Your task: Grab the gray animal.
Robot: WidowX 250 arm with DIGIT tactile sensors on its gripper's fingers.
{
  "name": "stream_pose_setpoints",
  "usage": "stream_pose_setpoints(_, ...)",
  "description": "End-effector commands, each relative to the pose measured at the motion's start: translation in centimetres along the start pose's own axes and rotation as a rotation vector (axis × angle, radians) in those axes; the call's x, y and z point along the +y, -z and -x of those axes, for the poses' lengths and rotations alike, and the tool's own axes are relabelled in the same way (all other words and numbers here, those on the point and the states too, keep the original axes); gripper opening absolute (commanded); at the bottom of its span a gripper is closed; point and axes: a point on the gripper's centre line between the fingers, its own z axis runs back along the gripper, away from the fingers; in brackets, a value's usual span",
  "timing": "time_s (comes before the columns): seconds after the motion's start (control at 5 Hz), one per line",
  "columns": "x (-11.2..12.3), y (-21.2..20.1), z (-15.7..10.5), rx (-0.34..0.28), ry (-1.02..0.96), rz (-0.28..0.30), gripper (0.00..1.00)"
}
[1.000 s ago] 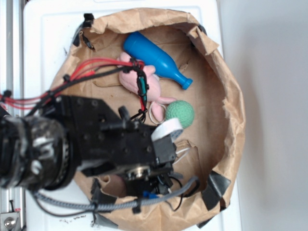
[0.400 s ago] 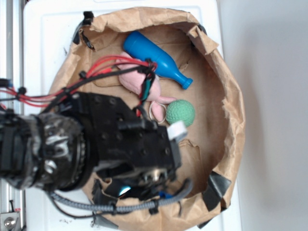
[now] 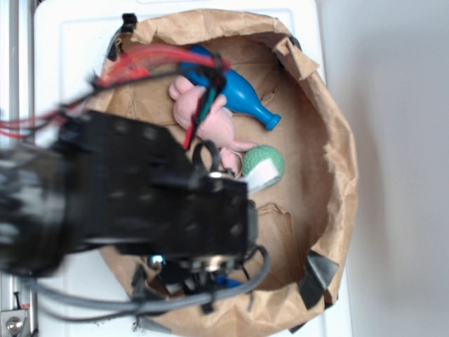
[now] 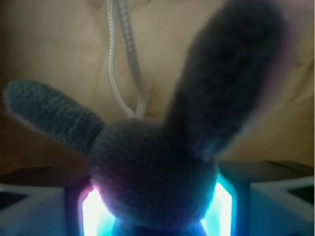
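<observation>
Bunny between my fingers

Since a second ago my arm [image 3: 133, 196] has shifted up, blurred, over the paper bag [image 3: 330, 161], hiding the bunny there. Wrist view: bunny [image 4: 155, 172] sits in my hand [image 4: 155, 216], fingers [image 4: 37, 211] touching both sides, pinching it.

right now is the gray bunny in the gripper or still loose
In the gripper, it seems: the gray bunny's head fills the gap between the fingers, ears and white string sticking out past them.

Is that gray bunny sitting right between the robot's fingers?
Yes, the gray bunny's head fills the gap between both glowing fingers in the wrist view.
</observation>
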Motion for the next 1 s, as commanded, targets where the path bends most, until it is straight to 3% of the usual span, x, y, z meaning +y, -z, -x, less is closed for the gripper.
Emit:
stream_pose_setpoints(0.0, 3.6, -6.5, -1.4, -0.223, 0.245, 0.047, 0.00)
stream_pose_setpoints(0.2, 3.8, -7.7, -2.7, -0.232, 0.393, -0.109, 0.00)
stream_pose_setpoints(0.4, 4.4, -9.0, -3.7, -0.192, 0.467, -0.157, 0.00)
stream_pose_setpoints(0.6, 5.7, -10.7, -4.5, -0.206, 0.435, -0.125, 0.00)
stream_pose_setpoints(0.8, 6.1, -11.1, -4.4, -0.228, 0.364, -0.142, 0.00)
